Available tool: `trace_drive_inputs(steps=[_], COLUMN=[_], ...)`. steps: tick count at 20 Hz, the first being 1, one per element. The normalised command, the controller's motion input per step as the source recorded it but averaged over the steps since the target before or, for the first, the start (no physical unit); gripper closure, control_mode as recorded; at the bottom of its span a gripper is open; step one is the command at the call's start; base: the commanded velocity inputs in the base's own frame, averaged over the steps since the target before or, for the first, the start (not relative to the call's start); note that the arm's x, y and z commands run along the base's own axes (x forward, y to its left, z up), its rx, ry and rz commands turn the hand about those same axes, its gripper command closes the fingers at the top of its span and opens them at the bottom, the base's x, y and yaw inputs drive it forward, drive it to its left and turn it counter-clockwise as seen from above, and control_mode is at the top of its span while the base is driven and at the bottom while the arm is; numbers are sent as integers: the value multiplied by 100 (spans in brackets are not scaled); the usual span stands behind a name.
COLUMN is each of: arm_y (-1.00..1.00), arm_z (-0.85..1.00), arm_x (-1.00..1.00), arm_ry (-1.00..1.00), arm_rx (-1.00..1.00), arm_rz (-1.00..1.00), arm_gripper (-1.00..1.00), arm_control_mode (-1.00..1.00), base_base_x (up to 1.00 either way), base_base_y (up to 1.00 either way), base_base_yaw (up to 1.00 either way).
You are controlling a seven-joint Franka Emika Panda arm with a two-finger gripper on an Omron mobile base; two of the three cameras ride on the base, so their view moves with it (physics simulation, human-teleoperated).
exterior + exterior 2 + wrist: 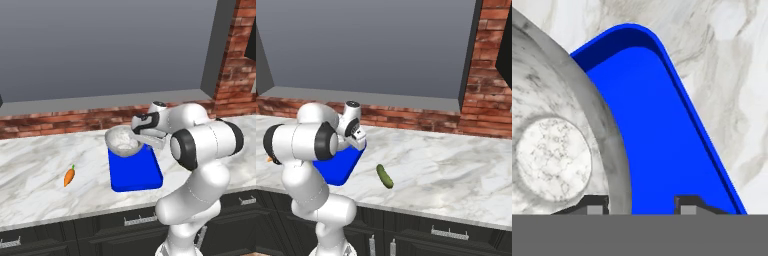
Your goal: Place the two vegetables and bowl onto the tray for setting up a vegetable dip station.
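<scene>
Carrot (69,176) on counter left of tray (137,175), untouched. My gripper (641,206) straddles the bowl (123,140) rim, jaws open, over tray's far end. Cucumber (384,176) right of tray. Next: move gripper away from bowl.

Bowl (557,130): speckled grey-white stone look, matt, smooth inside. Tray (662,145): uniform bright blue, smooth, plastic-like, faint sheen. Counter (456,160): veined white-grey marble finish, polished. Wall (421,122): rough red brick is seen. Carrot (69,176): plain orange skin, matt. Cucumber (384,176): dark green, slightly glossy.
</scene>
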Motion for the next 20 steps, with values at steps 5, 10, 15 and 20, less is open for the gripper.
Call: trace_drive_inputs(steps=[5, 10, 15, 20], arm_y=[-1, -2, -10, -23], arm_z=[21, 39, 45, 37], arm_x=[-9, -15, -26, -41], arm_ry=[0, 0, 0, 0], arm_rx=[1, 0, 0, 0], arm_rz=[-5, -1, 0, 0], arm_gripper=[-100, -100, -100, -100], arm_control_mode=[-100, -100, -100, -100], base_base_x=[0, 0, 0, 0], base_base_y=[0, 0, 0, 0], base_base_yaw=[0, 0, 0, 0])
